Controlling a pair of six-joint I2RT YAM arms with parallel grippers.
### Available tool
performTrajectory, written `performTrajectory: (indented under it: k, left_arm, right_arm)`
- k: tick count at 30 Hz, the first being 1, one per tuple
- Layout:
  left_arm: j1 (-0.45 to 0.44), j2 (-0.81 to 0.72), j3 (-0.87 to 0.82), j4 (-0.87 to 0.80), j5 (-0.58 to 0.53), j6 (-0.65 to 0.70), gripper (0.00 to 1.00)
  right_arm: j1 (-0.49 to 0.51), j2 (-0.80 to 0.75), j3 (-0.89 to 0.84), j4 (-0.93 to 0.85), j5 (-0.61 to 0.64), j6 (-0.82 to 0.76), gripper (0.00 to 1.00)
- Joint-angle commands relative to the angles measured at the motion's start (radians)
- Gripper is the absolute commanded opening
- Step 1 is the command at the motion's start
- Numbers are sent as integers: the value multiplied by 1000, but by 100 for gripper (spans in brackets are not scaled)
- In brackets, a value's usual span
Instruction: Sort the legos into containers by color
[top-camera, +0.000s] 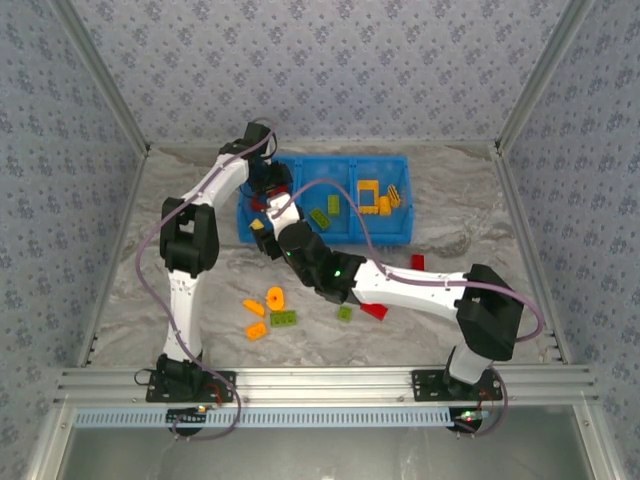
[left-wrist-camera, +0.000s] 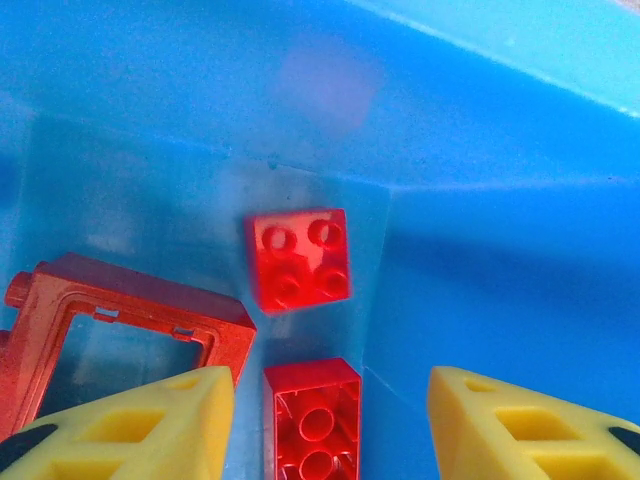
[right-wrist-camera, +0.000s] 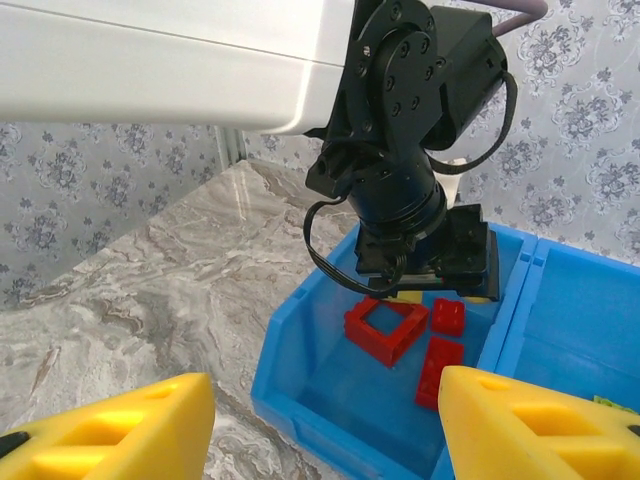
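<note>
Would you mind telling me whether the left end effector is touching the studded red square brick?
Apart. The left wrist view shows bare floor of the blue bin between the open left end effector and the studded red square brick.

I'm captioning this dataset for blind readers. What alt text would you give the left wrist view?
Under the open left hand, a blue bin compartment holds a square red four-stud brick in the middle, an open red frame at lower left, and an upside-down red brick low in the gap between the two yellow fingers, touching neither.
</note>
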Motion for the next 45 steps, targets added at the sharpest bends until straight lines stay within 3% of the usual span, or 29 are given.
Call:
performTrajectory:
  k: [1, 11, 17, 24, 36, 40, 45]
  left_arm:
    - [-2, -128, -16, -39, -24, -10, 54]
    - [-73, -559, -267, 13, -143, -93, 54]
    - [-200, -885, -481, 56, -164, -56, 59]
    - [-353, -1175, -669, -20, -161, -67, 61]
    - [-592, -1395, -901, -70, -272, -202, 60]
    - [-672, -1448, -1010, -27, -326, -246, 59]
    - [-805, -1516, -1169, 105, -437, -314, 60]
  right_arm:
    - [6, -87, -47, -2, 49, 0, 63]
    - [5, -270, -153, -147, 97, 75, 62]
    - [7, -375, -208, -262, 125, 131, 60]
    - [4, -490, -240, -412, 138, 185, 59]
    - [-13, -582, -234, -697, 123, 320, 59]
    - [-39, -539, -219, -824, 84, 455, 59]
    - [-151, -368, -199, -894, -60, 590, 58]
